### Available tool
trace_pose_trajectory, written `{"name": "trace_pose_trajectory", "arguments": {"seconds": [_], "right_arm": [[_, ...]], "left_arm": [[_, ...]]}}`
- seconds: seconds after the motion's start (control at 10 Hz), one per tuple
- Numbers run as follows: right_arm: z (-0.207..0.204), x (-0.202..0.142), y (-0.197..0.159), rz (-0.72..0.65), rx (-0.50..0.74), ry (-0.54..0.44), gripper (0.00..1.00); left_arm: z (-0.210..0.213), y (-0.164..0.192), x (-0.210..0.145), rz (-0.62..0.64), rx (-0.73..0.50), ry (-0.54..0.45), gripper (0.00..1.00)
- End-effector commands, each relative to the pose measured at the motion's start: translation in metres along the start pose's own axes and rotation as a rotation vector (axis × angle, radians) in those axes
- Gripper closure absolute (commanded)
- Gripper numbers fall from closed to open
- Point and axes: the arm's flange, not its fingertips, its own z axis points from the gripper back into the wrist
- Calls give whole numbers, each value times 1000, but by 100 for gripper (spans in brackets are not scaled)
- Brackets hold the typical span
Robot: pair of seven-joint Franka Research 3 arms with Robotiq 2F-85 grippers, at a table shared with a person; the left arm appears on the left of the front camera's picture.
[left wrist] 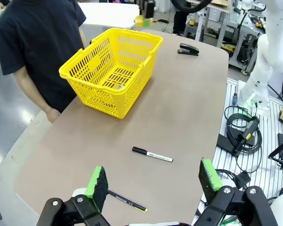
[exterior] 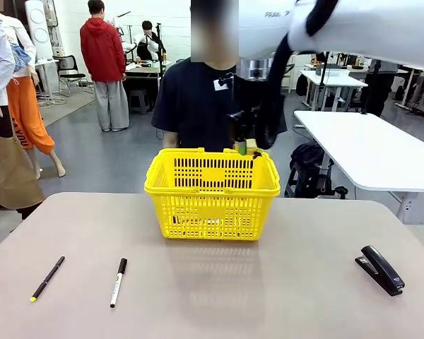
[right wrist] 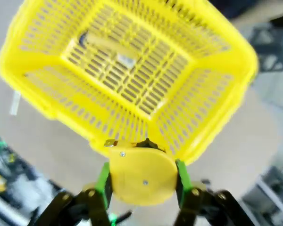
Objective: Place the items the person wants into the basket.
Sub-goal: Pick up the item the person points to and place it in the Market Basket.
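Here, yellow tape measure (right wrist: 142,182) tight in the grip of the right pincer (right wrist: 141,172), over the basket (right wrist: 212,113) rim.

A thin black pen with a yellow tip (exterior: 47,278) lies slanted on the tan table (exterior: 219,304), in the lower left of the front view. A black-and-white marker (exterior: 118,282) lies to its right, apart from it. At mid right stands a white table (exterior: 371,152), with a dark bag (exterior: 307,166) beside it. In the upper left, a figure in a red hoodie (exterior: 102,49) stands with back turned.
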Motion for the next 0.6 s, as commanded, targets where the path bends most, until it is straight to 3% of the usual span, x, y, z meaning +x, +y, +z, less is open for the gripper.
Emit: {"name": "trace_pose_trajectory", "arguments": {"seconds": [0.0, 0.5], "right_arm": [[-2, 39, -5, 103, 22, -13, 100], [-114, 57, -15, 233, 15, -17, 100]], "left_arm": [[1, 1, 0, -20, -5, -22, 0], [1, 1, 0, -20, -5, -22, 0]]}}
